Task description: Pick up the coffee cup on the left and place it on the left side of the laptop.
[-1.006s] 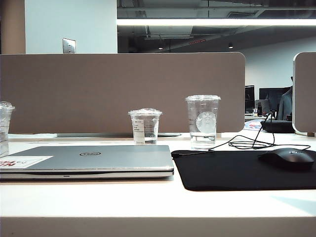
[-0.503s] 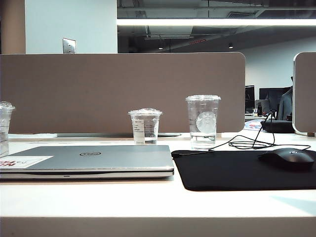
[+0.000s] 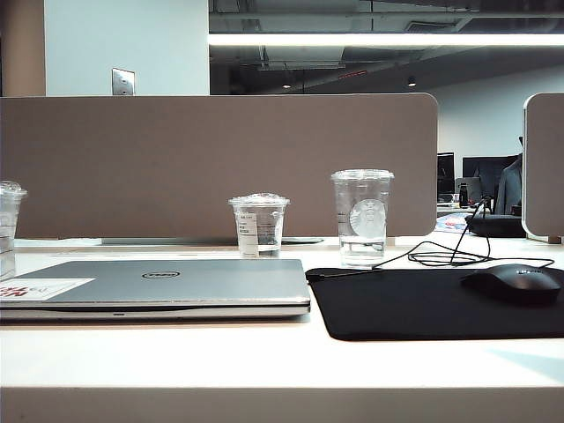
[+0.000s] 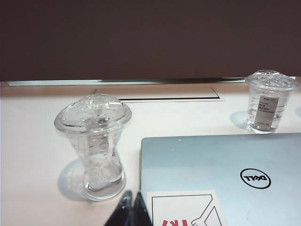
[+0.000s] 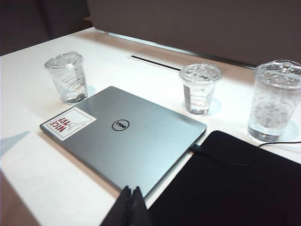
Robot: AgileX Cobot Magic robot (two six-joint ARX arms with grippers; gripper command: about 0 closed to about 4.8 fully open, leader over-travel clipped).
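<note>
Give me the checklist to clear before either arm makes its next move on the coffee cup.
1. Coffee cup upright, lid on: ok.
2. Cup's place: already on the table left of the laptop, apart from it: ok; the task may be complete.
3. Left gripper hangs near the cup, fingers together, nothing held: not ok for grasping; open first.
4. Right gripper short of the laptop's near edge, shut, empty: ok.
5. Shorter labelled cup and tallest logo cup upright behind, clear of the path: ok.
6. Arms' position from the exterior view: cannot tell, neither shows.
</note>
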